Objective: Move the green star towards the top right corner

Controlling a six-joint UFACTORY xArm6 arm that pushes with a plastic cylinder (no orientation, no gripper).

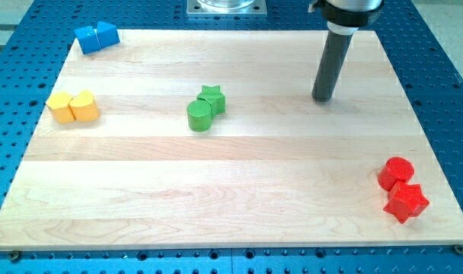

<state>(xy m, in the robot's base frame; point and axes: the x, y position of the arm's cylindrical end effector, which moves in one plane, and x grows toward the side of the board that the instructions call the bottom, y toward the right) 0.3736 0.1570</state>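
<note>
The green star (212, 99) is seen a little left of the middle of the wooden board (239, 190), in the upper half of it, and it is touching a green cylinder (201, 116) that sits just below it and slightly toward the view's left. The dark rod is held upright in the upper right part of the board, and my tip (322, 99) is placed on the wood well apart from the green pair, to the view's right of the star and at nearly the same height in the view. No block is touched by the tip — bare wood is seen all around it, so nothing is being pushed. At the top left corner two blue blocks (96, 37) are set close together; their exact shapes cannot be told. At the left edge two yellow blocks (73, 106) are pressed side by side. Near the bottom right corner a red cylinder (396, 172) is found, with a red star (406, 202) touching it just below.
</note>
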